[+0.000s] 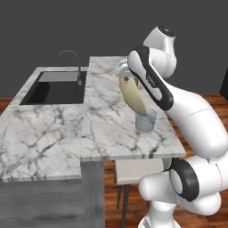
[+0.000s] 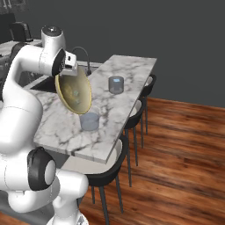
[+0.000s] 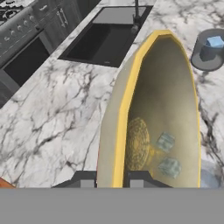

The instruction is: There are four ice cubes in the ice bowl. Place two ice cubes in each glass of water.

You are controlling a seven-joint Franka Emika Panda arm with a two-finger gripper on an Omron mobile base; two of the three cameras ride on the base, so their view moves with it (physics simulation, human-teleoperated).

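**Bowl held tipped over the near glass**

Left base view: the gripper holds the bowl steeply tilted above a glass on the counter.

Right base view: a second glass stands farther off.

Hand view: fingers pinch the bowl's rim; two ice cubes lie inside it, and one floats in the far glass.

Even, soft rendered light; faint shadows, slight blur.

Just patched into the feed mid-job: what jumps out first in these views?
The ice bowl, gripped at its rim by the gripper, is tipped steeply on edge above the near glass. Two ice cubes sit inside the bowl. The far glass, further along the marble counter, already holds ice.
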